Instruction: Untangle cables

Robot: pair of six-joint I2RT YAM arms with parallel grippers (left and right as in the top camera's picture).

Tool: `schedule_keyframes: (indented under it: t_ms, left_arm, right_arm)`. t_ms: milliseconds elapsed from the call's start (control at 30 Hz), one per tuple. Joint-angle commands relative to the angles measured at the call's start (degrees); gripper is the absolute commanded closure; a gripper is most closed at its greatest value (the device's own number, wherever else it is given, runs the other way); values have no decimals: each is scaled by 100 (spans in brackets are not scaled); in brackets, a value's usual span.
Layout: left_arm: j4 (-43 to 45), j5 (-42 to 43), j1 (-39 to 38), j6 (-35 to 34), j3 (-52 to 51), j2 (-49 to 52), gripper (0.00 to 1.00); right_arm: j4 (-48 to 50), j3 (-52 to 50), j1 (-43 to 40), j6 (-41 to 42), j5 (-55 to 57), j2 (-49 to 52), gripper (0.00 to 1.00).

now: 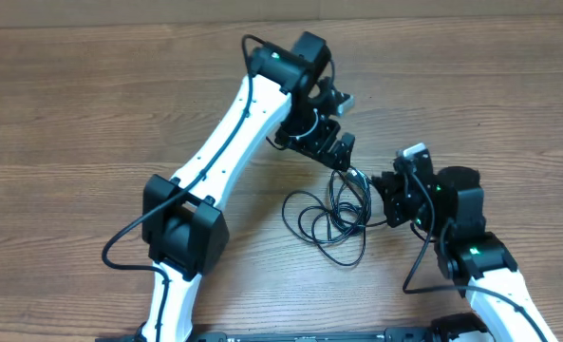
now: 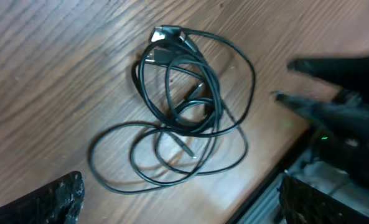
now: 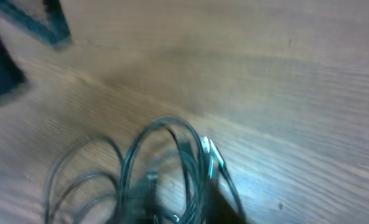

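Note:
The cables [image 1: 328,217] lie as one loose tangle of thin black loops on the wooden table [image 1: 91,104], between the two arms. In the left wrist view the cables [image 2: 184,106] have a plug end [image 2: 162,46] at the top of the bundle. My left gripper [image 1: 343,123] hovers just behind the tangle, open wide [image 2: 178,190], with nothing between its fingers [image 2: 44,199]. My right gripper [image 1: 382,197] sits at the tangle's right edge; its two dark fingers [image 2: 315,67] stand slightly apart. The right wrist view is blurred and shows the cables [image 3: 172,168] with a silver-tipped plug [image 3: 208,152] close below.
The left arm [image 1: 234,133] stretches diagonally from the front left to the table's middle. The right arm [image 1: 480,266] rises from the front right corner. A dark rail [image 2: 265,193] marks the table's front edge in the left wrist view.

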Motion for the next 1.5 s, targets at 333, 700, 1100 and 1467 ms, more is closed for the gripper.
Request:
schedule_keyframes:
  t_ms: [333, 700, 1100, 1467]
  left_arm:
    - [476, -431, -37, 341, 125, 33, 0]
    - [509, -452, -37, 341, 125, 33, 0]
    - [511, -452, -37, 341, 125, 33, 0]
    - [509, -452, -37, 341, 125, 33, 1]
  right_arm:
    - [-90, 57, -13, -321, -264, 1421, 62]
    - [-42, 57, -13, -501, -251, 1591, 57]
    - [343, 57, -13, -498, -227, 2284, 63]
    - [358, 57, -13, -492, -232, 2350, 96]
